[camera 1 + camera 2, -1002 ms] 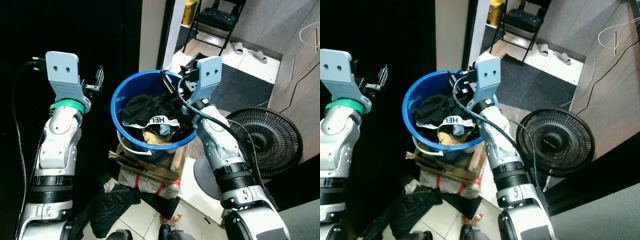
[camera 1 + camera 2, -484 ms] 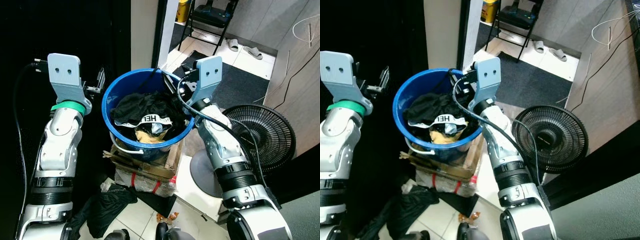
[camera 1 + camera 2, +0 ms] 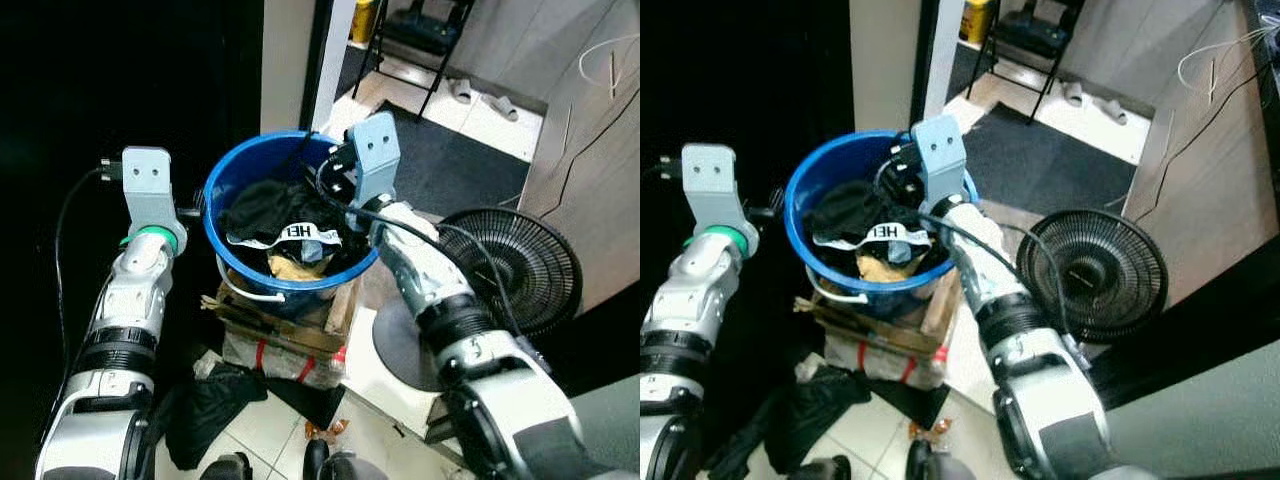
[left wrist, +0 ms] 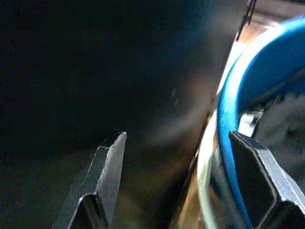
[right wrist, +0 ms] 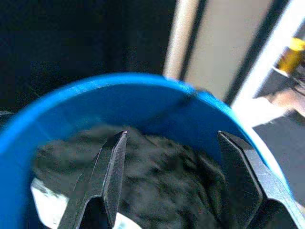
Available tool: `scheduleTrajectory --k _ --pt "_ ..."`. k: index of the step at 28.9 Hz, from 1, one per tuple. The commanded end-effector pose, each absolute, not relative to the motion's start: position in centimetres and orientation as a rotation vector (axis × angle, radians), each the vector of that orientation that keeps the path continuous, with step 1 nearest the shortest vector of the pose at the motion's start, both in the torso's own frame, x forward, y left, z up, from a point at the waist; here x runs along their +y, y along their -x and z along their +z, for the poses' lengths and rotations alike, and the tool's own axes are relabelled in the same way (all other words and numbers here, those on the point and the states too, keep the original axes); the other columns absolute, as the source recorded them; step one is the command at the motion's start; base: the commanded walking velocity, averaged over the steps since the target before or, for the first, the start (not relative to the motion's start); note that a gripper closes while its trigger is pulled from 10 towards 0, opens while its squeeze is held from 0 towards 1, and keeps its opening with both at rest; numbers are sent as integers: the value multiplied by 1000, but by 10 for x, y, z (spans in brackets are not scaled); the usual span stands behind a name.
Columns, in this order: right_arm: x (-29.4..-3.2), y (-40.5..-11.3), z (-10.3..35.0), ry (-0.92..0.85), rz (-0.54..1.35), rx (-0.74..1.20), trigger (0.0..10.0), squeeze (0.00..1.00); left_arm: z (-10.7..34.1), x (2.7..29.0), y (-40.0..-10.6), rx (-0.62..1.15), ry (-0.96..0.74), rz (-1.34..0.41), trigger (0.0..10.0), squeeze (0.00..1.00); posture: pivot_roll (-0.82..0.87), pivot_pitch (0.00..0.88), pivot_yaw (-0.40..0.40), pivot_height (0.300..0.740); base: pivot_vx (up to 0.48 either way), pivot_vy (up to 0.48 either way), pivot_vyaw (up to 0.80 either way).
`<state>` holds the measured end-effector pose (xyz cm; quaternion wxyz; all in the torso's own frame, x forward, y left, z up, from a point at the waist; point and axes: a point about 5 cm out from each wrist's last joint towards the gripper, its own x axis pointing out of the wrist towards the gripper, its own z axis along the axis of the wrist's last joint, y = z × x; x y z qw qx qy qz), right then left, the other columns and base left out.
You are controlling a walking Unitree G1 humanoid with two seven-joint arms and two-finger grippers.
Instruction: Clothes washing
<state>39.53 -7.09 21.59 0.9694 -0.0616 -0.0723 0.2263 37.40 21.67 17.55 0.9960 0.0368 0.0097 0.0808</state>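
Note:
A blue bucket (image 3: 300,285) stands on a cardboard box, heaped with black clothes (image 3: 262,205), a white waistband with lettering (image 3: 290,236) and a tan piece. My right gripper (image 3: 330,180) reaches in over the bucket's right rim; in the right wrist view it hangs open (image 5: 174,157) above the black clothes (image 5: 157,181), touching nothing. My left gripper (image 3: 192,210) sits just outside the bucket's left wall. In the left wrist view it is open (image 4: 178,157), with the blue rim (image 4: 228,114) between its fingers, nearer one finger.
The cardboard box (image 3: 290,325) sits on wrapped bundles. A black garment (image 3: 205,410) lies on the tiled floor below. A black floor fan (image 3: 505,265) stands close on the right. Behind are a pillar (image 3: 285,60), a dark mat (image 3: 450,170) and a folding chair (image 3: 420,30).
The camera has shifted. My right gripper has moved from the bucket's right rim inward over the clothes. My left gripper has come in close to the bucket's left wall.

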Motion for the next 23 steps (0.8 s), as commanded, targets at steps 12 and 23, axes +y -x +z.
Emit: scheduleTrajectory --k 12,23 --pt "-83 -402 180 349 445 55 10000 0 174 206 -374 -25 -94 120 10000 0 64 173 -92 740 0 0 0" --pt "-40 -397 185 269 619 91 10000 0 185 214 -366 -76 -89 148 10000 0 111 177 -121 740 0 0 0"
